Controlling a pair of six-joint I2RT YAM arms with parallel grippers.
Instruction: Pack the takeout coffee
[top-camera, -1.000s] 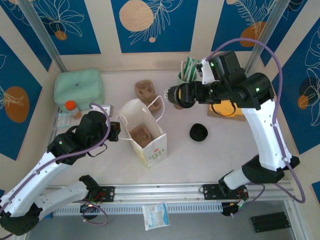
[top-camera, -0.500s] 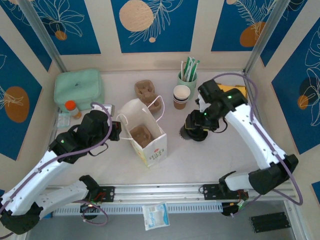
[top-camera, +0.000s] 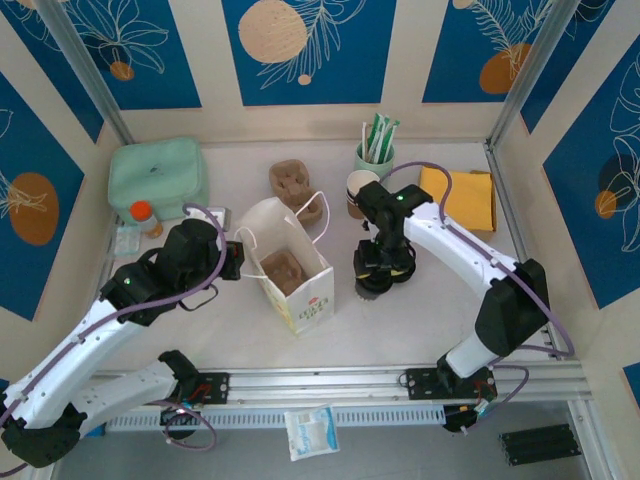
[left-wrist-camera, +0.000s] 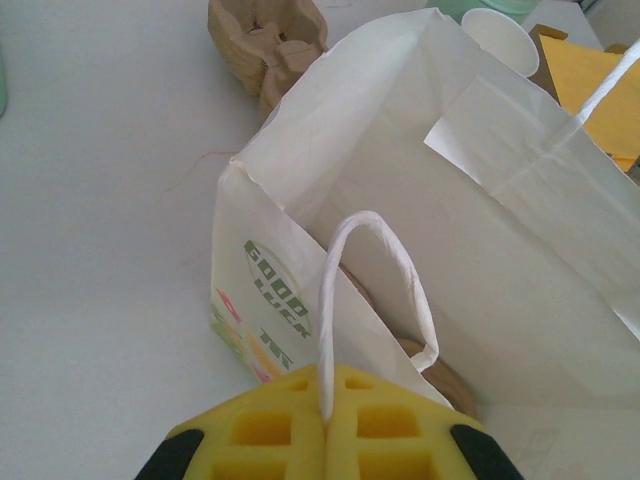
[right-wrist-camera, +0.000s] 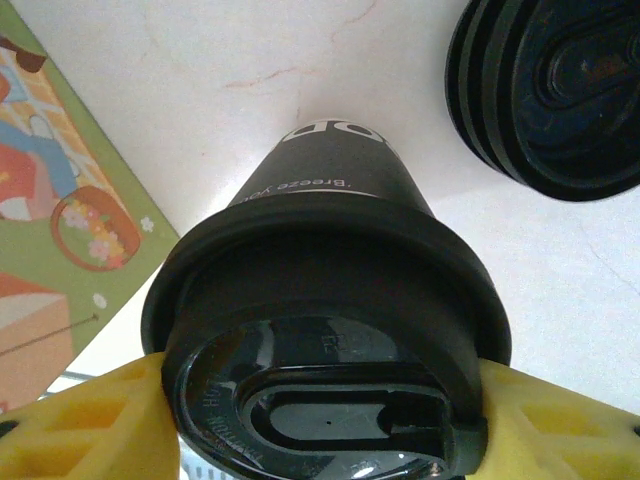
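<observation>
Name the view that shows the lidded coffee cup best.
Right wrist: the coffee cup sits close up, black lid clamped between yellow fingers. From the top external view, the right hand covers most of it.

Blue-and-cream leaf-print walls (top-camera: 330, 70) — pale tabletop (top-camera: 400, 320), evenly lit.

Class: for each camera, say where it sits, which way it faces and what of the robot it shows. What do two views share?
Top external: above and behind the arms, facing down at the table; both arms show.
Left wrist: on the left arm, facing the paper bag; left jaws pinch the bag's handle.
Right wrist: on the right arm, facing down; right jaws grip the takeout coffee by the lid.
Shared: all three show the paper bag.
</observation>
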